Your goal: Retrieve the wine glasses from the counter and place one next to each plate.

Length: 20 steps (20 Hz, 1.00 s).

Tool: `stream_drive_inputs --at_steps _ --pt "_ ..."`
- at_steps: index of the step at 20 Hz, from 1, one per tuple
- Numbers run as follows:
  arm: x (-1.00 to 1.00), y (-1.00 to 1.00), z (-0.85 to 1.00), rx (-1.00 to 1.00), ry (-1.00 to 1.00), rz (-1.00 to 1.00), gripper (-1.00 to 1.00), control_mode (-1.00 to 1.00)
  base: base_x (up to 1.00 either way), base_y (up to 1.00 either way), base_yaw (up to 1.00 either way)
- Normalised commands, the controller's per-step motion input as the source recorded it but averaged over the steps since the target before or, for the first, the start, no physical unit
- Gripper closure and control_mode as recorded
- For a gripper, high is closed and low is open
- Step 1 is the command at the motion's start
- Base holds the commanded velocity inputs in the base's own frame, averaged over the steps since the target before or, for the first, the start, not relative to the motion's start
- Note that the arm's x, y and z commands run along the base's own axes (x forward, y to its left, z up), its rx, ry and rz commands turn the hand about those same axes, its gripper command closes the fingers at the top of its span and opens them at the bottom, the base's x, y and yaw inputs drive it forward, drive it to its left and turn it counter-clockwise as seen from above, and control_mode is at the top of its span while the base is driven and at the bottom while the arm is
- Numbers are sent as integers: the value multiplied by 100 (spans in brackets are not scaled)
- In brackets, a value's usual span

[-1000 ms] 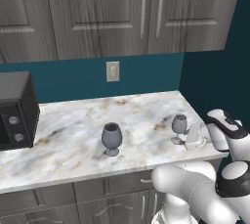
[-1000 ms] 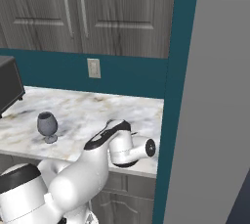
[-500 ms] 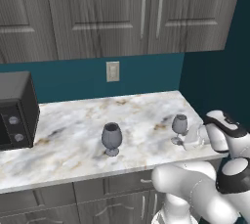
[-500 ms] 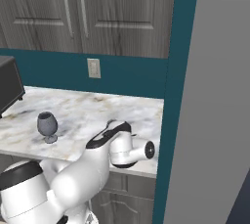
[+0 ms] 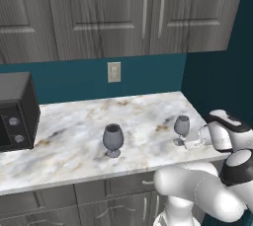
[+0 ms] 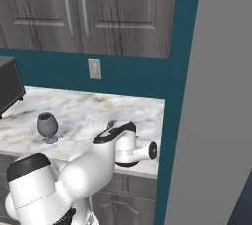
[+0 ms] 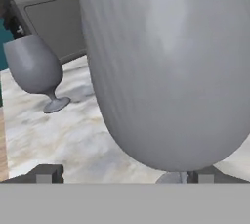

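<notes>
Two smoky grey wine glasses stand upright on the marble counter [image 5: 74, 141]. The wider glass [image 5: 112, 139] is mid-counter, also seen in the right base view [image 6: 47, 126] and at the upper left of the hand view [image 7: 35, 69]. The narrower glass [image 5: 181, 129] stands near the counter's right end. My gripper [image 5: 188, 144] is low beside it, at stem height. In the hand view its bowl [image 7: 166, 71] looms very close, and my gripper [image 7: 125, 175] is open, with the stem just ahead of the right fingertip, untouched. The plates are out of view.
A black microwave [image 5: 15, 111] sits at the counter's left end. A teal wall panel [image 6: 174, 96] closes off the counter's right end, close to my hand. Dark grey upper cabinets [image 5: 123, 13] hang above, and a wall outlet [image 5: 114, 72] is behind the glasses.
My hand has crept slightly closer to the narrower glass. Both glasses stand where they were, and the jaws have stayed open.
</notes>
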Motion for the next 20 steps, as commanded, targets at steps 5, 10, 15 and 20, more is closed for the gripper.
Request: stream_drive_inputs --at_steps 5,10,15,20 --pt "17 0 -10 9 5 0 -100 -100 0 0 0" --pt "15 -2 -11 7 0 -1 -100 -100 0 0 0" --pt "9 -2 -8 7 0 -4 -100 -100 0 0 0" --pt "14 0 0 1 0 -3 -100 -100 0 0 0"
